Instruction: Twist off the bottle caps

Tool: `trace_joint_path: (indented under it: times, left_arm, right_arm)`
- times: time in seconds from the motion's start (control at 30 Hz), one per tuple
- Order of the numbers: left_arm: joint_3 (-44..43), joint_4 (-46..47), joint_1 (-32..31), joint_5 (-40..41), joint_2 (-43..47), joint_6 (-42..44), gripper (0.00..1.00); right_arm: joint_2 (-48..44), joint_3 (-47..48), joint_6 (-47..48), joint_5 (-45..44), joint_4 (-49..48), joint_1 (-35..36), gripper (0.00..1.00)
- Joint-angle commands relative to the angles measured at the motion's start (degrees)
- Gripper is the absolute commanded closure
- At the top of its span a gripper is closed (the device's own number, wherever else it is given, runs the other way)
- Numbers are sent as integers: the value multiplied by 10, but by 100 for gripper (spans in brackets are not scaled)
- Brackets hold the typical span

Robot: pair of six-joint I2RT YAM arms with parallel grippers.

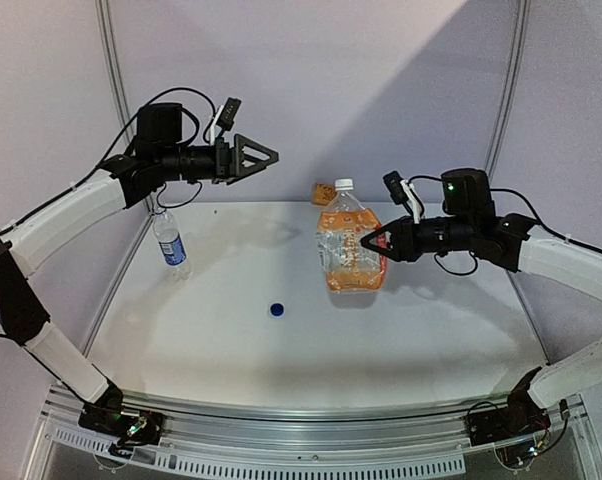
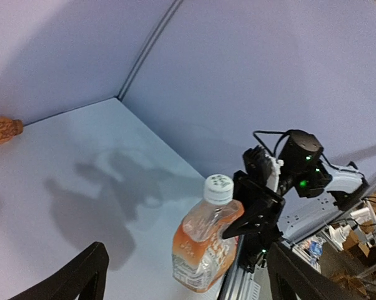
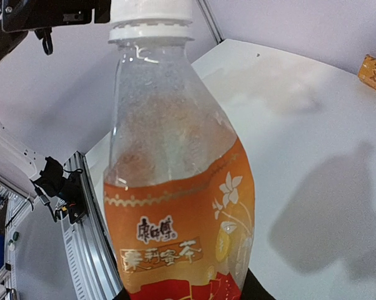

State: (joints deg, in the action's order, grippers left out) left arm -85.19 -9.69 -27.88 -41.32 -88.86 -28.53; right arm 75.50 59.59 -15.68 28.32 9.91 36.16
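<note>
Top: smooth white table [image 1: 231,340], pale walls [image 1: 381,80]. Slim clear water bottle [image 1: 170,240] stands left; round blue cap [image 1: 277,309] lies mid-table. Left gripper [image 1: 264,157] hangs high, spread, empty; right gripper [image 1: 374,242] clamps the flat-sided orange bottle [image 1: 349,255]. Left wrist: a brown lump [image 2: 4,130] by the wall. Right wrist: ribbed white cap [image 3: 152,15] still on.

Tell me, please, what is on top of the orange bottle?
A white screw cap sits on the neck of the orange bottle. It covers the mouth, which cannot be seen.
</note>
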Motion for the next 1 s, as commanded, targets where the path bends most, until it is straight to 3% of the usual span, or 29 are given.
trace_joint_path:
  times: [0.0, 0.47, 0.7, 0.97]
  left_arm:
    - [-38, 7, -27, -78, -21, 2, 12]
    - [-88, -9, -97, -86, -78, -10, 20]
    - [-110, -24, -115, -91, -100, -1, 30]
    - [-130, -64, -128, -87, -115, 24, 33]
  right_arm:
    - [-22, 10, 33, 21, 28, 10, 100]
    - [-38, 28, 64, -17, 58, 53, 100]
    - [-38, 30, 64, -28, 56, 67, 100]
    - [-35, 33, 60, -34, 53, 73, 100]
